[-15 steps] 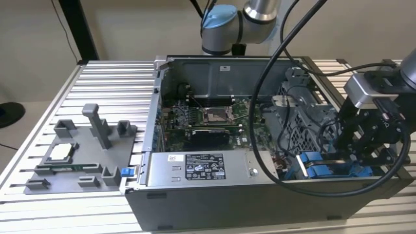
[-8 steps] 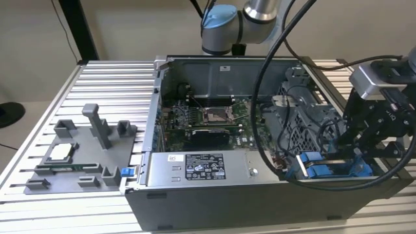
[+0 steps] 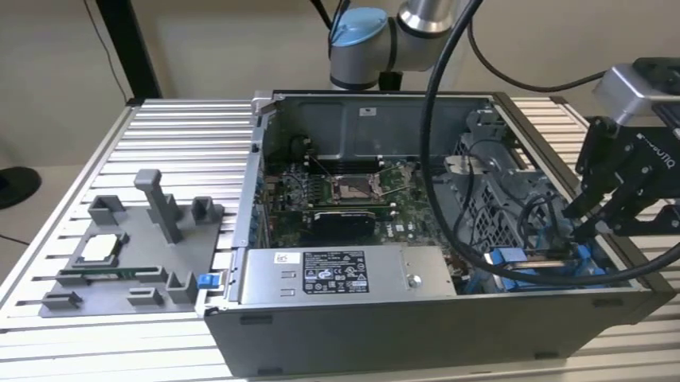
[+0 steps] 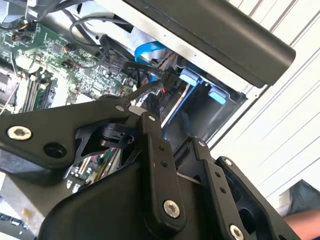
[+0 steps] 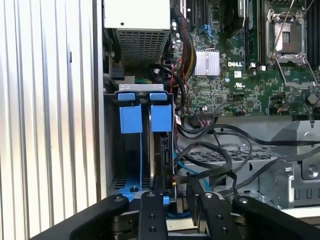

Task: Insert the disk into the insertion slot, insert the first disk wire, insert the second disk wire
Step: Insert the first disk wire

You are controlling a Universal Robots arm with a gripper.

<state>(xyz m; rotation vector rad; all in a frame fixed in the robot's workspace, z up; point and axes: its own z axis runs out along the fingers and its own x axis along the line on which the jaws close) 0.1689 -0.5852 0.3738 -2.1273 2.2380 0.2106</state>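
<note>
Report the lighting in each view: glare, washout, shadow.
Exterior view: soft, even light, the computer case shaded inside. Second wrist view: the ribbed table glares white. First wrist view: the power-supply box is washed out, the insertion slot lies in shadow.

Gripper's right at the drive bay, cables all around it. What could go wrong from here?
1. In the first wrist view, loose black cables loop right beside the gripper; a move could snag or drag them.
2. The gripper is close to the insertion slot and its blue tabs; a slightly off line could knock a tab or the metal wall.
3. In the exterior view, the arm's own cable drapes across the open case and might catch.
</note>
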